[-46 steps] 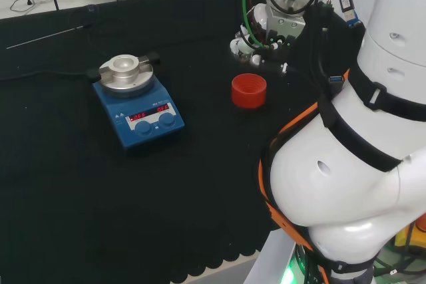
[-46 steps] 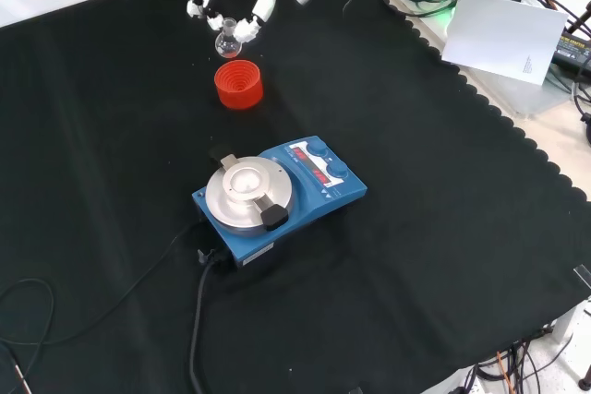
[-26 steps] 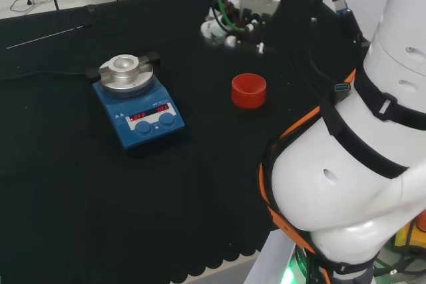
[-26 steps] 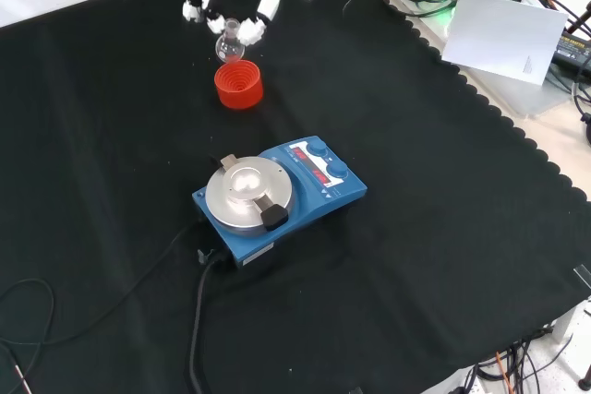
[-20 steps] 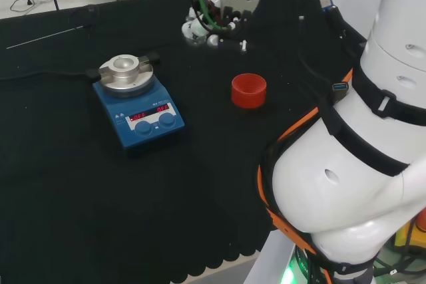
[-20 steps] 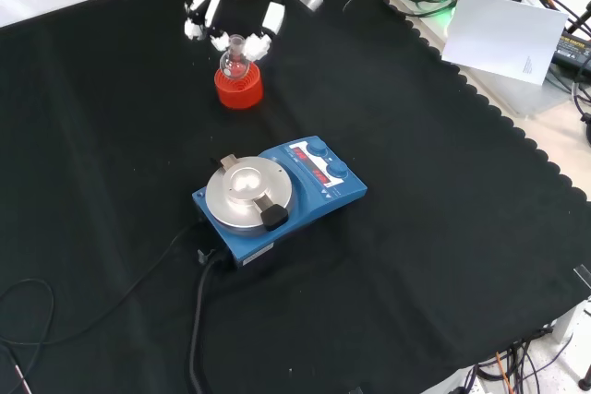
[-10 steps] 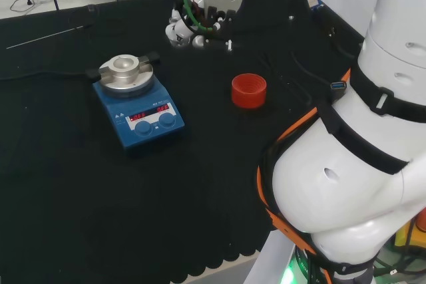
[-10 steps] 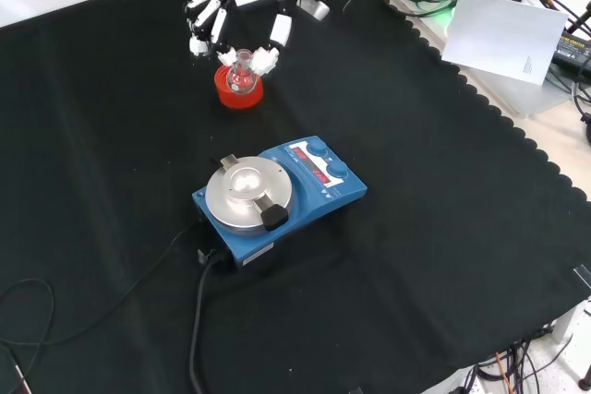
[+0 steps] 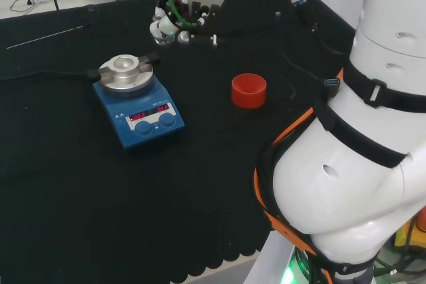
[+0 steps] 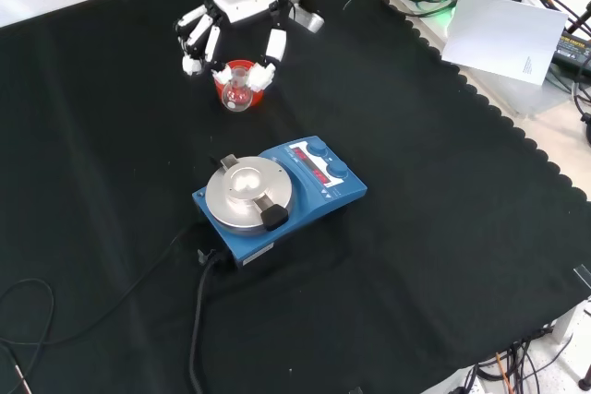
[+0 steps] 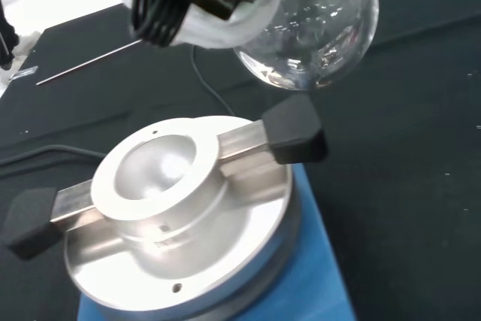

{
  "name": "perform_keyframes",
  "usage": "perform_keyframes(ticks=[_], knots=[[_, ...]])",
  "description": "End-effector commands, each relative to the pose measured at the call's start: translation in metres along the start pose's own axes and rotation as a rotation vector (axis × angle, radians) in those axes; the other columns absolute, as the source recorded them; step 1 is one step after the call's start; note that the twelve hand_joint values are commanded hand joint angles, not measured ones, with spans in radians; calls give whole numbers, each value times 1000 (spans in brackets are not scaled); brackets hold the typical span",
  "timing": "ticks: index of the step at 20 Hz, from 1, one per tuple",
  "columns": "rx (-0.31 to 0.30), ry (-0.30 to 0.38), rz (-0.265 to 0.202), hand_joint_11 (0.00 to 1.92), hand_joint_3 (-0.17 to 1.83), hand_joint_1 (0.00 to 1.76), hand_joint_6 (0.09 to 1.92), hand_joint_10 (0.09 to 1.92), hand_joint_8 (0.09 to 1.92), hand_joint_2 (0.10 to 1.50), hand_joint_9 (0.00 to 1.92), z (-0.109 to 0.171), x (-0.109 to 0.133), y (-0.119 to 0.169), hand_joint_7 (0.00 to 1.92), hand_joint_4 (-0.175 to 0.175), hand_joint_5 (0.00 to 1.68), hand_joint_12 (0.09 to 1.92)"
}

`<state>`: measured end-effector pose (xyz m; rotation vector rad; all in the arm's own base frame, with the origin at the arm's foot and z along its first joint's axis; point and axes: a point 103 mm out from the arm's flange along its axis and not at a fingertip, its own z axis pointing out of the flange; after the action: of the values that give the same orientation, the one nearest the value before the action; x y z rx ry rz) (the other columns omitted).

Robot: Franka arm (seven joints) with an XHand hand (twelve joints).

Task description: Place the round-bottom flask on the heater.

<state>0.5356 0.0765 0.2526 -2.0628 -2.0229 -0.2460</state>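
The hand [image 10: 242, 8] hangs in the air with its fingers pinched on the neck of a small clear round-bottom flask [image 10: 236, 96]. In the front view the flask hangs in front of the red ribbed ring [image 10: 254, 89], above the cloth. The blue heater [image 10: 309, 193] with its round metal top [image 10: 247, 193] stands nearer the camera. In the head view the hand [image 9: 174, 19] is to the right of and behind the heater [image 9: 137, 112]. The wrist view has the flask's bulb [image 11: 316, 35] close above the heater's metal bowl [image 11: 161, 167], off to one side of it.
The red ribbed ring [image 9: 249, 90] stands on the black cloth right of the heater in the head view. A black cable [image 10: 199, 320] runs from the heater toward the front edge. A thin rod [image 9: 46, 36] lies at the far left in the head view.
The hand has carried the flask away from above the red ring toward the heater: leftward in the head view, downward in the front view.
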Motion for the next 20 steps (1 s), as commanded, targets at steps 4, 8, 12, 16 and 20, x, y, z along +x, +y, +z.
perform_keyframes(ticks=[4, 8, 12, 16, 20], knots=[[30, -1, -37, 158, 764, 1104, 1014, 619, 644, 684, 643, 12, 27, 10, 458, 77, 1107, 1361], [39, 2, -50, 159, 766, 1105, 1013, 619, 643, 683, 644, 15, 37, 14, 457, 77, 1107, 1360], [49, 12, -62, 160, 767, 1105, 1012, 618, 643, 682, 645, 18, 49, 17, 456, 77, 1109, 1360], [59, 8, -80, 160, 769, 1105, 1011, 618, 642, 681, 645, 25, 63, 17, 453, 77, 1110, 1360], [70, 8, -97, 160, 770, 1106, 1010, 618, 641, 679, 645, 32, 73, 16, 450, 77, 1111, 1359]])
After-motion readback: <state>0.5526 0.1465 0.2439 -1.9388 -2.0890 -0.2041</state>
